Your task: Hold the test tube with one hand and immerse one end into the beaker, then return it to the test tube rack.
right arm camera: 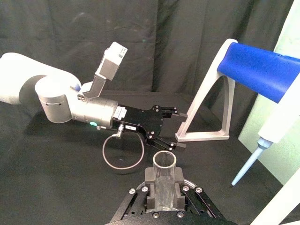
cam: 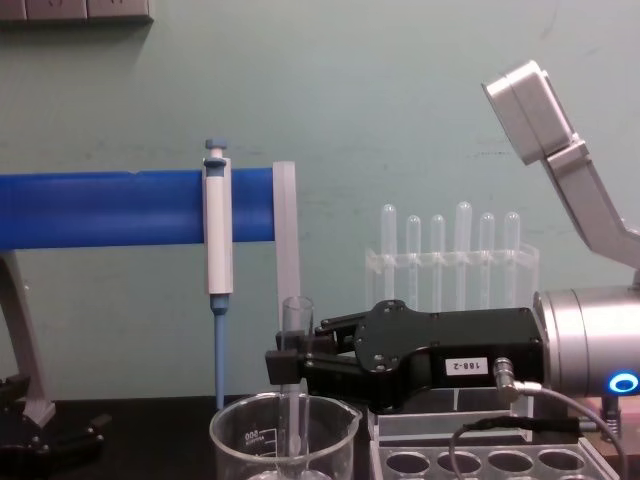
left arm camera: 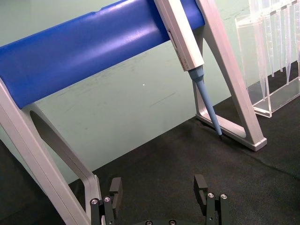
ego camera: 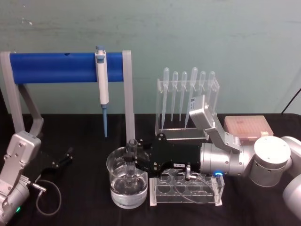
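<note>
Our right hand [ego camera: 133, 165] reaches in from the right of the head view and is clamped on the test tube [ego camera: 131, 148], pads closed on its upper half. The tube stands upright at lower centre of the frame, with its rounded end down inside the beaker [ego camera: 113, 162]. It is at or in the shallow liquid [ego camera: 129, 195]; we cannot tell how deep. Our left hand [left arm camera: 158, 190] rests at the lower left of the tabletop [ego camera: 80, 136], fingers apart and holding nothing.

We judge the main risk to be glass against glass. A push lower could knock the thin tube on the beaker's thick floor, and a sideways drift while lifting could catch the rim or spout and tip the beaker. The tube is smooth, and wet at the end, so it may slide in the hard black pads if the hold loosens. The clear plastic test tube rack [ego camera: 155, 197] sits just right of the beaker under our wrist. Its round holes are narrow, so a tilted tube would jam on an edge. The grey cable [cam: 490, 425] hanging over the rack could snag.
</note>
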